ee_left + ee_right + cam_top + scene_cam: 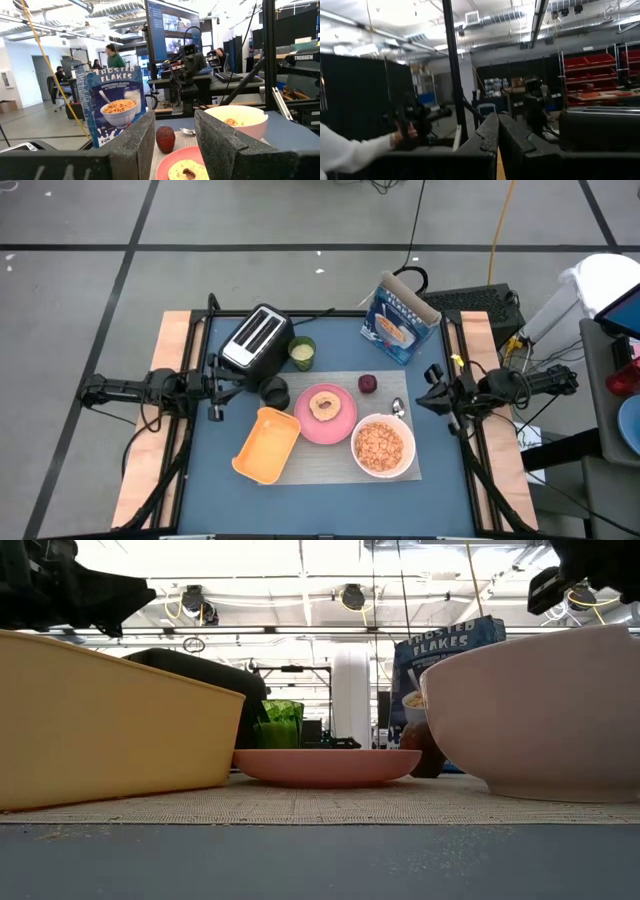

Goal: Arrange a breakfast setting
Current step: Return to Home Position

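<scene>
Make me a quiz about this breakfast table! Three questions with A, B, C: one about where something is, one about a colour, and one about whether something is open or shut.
1. Where is the bagel?
A. in the toaster
B. on the pink plate
C. in the bowl

2. What colour is the tray?
A. purple
B. black
C. yellow

3. How are the left gripper's fingers?
A. open, holding nothing
B. shut on the spoon
C. shut on the bagel

Answers:
1 B: in the high view the bagel sits in the middle of the plate.
2 C: the tray beside the plate is yellow.
3 A: the left wrist view shows a wide gap between the fingers, with the apple farther off beyond them.

The right gripper is at the table's right edge.
</scene>
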`<state>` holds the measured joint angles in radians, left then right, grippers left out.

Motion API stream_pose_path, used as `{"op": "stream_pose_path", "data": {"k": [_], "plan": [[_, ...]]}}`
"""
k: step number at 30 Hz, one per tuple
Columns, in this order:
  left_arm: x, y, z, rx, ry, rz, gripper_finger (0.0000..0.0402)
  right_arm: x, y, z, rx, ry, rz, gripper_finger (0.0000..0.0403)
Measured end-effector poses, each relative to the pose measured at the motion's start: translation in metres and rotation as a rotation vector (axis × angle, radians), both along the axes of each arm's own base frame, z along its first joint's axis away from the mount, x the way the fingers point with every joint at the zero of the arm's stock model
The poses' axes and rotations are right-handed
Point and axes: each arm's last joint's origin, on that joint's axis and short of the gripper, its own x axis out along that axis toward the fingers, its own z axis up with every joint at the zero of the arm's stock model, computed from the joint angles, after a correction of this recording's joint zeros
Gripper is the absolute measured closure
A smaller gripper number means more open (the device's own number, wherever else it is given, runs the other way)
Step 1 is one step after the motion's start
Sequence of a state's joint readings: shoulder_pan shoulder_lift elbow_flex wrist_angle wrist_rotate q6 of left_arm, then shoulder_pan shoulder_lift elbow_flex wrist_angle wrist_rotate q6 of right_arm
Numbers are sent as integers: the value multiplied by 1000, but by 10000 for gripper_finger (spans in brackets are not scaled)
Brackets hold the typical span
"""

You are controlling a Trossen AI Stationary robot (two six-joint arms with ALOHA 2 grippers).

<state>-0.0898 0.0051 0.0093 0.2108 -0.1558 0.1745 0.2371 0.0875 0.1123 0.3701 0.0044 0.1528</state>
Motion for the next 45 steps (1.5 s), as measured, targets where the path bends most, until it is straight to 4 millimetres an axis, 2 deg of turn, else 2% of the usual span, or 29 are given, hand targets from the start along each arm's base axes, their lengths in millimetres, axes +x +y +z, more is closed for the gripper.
{"op": "stream_pose_path", "data": {"k": [9, 15, 25, 29, 36, 41, 45], "plan": [[0, 0, 0, 0, 0, 0, 256, 2, 0, -8, -139, 57, -38, 401], [0, 0, 0, 0, 0, 0, 256, 4, -1, -13, -185, 105, -116, 401], [0, 0, 0, 0, 0, 0, 256, 6, -1, -27, -256, 172, -120, 401], [0, 0, 0, 0, 0, 1, 256, 5, -1, -20, -276, 68, -143, 401], [0, 0, 0, 0, -1, 1, 256, 6, -6, -20, -402, 55, -231, 401], [0, 0, 0, 0, -2, 1, 256, 8, -14, -27, -444, 141, -353, 401], [0, 0, 0, 0, -2, 0, 256, 9, -18, -36, -446, 250, -366, 401]]}}
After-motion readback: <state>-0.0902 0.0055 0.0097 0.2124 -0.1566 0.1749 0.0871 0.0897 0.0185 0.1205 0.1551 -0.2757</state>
